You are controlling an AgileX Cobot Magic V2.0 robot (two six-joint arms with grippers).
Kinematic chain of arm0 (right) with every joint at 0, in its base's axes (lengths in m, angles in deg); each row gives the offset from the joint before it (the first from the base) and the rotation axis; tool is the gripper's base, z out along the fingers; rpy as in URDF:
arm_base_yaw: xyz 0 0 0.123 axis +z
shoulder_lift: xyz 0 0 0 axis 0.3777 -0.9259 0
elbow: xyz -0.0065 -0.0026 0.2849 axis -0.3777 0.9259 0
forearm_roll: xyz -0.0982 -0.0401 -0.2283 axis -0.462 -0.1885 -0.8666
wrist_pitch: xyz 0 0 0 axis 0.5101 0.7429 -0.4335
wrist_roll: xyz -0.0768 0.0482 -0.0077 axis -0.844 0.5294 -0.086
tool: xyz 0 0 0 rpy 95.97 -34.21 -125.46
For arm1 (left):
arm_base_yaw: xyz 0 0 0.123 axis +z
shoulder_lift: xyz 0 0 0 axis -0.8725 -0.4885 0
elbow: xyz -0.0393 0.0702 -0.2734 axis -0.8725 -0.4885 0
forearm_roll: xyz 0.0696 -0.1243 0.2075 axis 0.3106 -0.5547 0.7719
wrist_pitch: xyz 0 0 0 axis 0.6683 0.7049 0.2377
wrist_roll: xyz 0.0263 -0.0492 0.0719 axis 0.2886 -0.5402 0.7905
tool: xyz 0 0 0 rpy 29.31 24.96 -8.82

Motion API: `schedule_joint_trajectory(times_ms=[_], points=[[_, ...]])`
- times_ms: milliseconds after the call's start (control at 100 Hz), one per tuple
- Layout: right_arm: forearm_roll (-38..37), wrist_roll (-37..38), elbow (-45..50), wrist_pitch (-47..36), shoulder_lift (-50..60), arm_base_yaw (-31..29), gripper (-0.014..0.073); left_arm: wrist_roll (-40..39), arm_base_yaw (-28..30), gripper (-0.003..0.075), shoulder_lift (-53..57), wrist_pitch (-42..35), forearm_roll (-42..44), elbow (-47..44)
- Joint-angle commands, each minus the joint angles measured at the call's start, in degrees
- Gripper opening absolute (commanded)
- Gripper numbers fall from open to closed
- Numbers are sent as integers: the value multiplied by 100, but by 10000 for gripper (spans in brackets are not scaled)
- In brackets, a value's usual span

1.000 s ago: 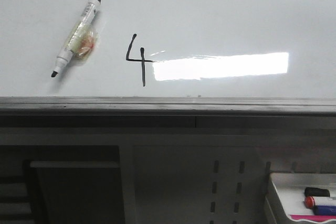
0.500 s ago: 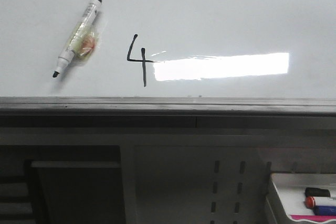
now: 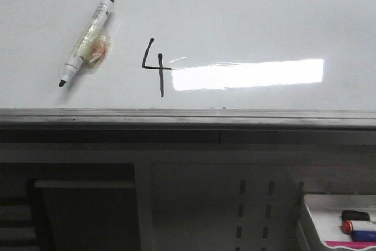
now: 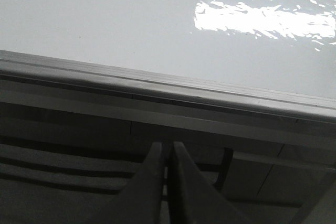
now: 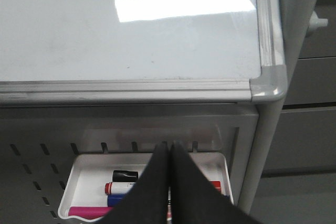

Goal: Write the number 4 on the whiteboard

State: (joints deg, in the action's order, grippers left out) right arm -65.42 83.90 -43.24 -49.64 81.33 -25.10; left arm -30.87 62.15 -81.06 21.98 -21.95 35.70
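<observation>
4 (image 3: pixel 155 67) is drawn on whiteboard (image 3: pixel 247 16), marker (image 3: pixel 86 40) lying uncapped; left gripper (image 4: pixel 167 182) and right gripper (image 5: pixel 169 182) both closed empty, so only retract/idle looks left.

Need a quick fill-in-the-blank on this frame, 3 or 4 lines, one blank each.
1. The digit drawn on the whiteboard is ____.
2. The black marker lies to the ____ of the number 4.
3. The left gripper has its jaws ____.
4. The tray holds a red and a ____ marker side by side.

Answers: 4; left; shut; blue
</observation>
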Motion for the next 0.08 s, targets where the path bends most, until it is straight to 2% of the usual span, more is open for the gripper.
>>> schedule_joint_trajectory(times_ms=[0, 70], points=[[2, -12, 112, -96, 94, -35, -64, -54, 0, -20, 142, -172, 0, -201], [2, -12, 112, -96, 94, -35, -64, -54, 0, -20, 142, -172, 0, -201]])
